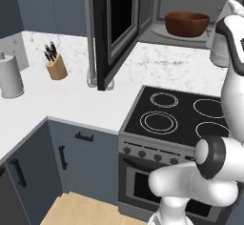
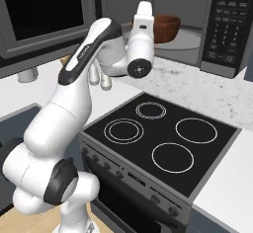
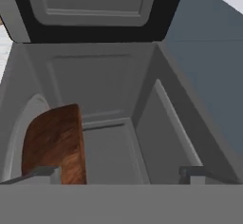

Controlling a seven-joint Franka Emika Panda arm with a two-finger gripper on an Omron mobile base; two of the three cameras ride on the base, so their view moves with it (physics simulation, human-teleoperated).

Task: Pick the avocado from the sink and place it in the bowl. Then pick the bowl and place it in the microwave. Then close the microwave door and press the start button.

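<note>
The reddish-brown bowl (image 1: 187, 23) (image 2: 166, 27) rests on the turntable inside the open microwave (image 1: 183, 2). In the hand view the picture is rolled, and the bowl (image 3: 57, 140) lies at the lower left of the grey cavity. My gripper (image 3: 118, 174) is open just outside the opening, one fingertip (image 3: 45, 172) close to the bowl's rim, with nothing between the fingers. The microwave door (image 1: 114, 28) (image 2: 42, 17) stands swung out wide to the left. I see no avocado; the bowl's inside is hidden from me. The sink is out of view.
A black four-ring cooktop (image 1: 181, 114) (image 2: 163, 138) lies below the microwave, with the oven's knobs on its front. The microwave's control panel (image 2: 227, 24) is to the right of the cavity. A knife block (image 1: 57, 66) and a grey canister (image 1: 9, 76) stand on the white counter at left.
</note>
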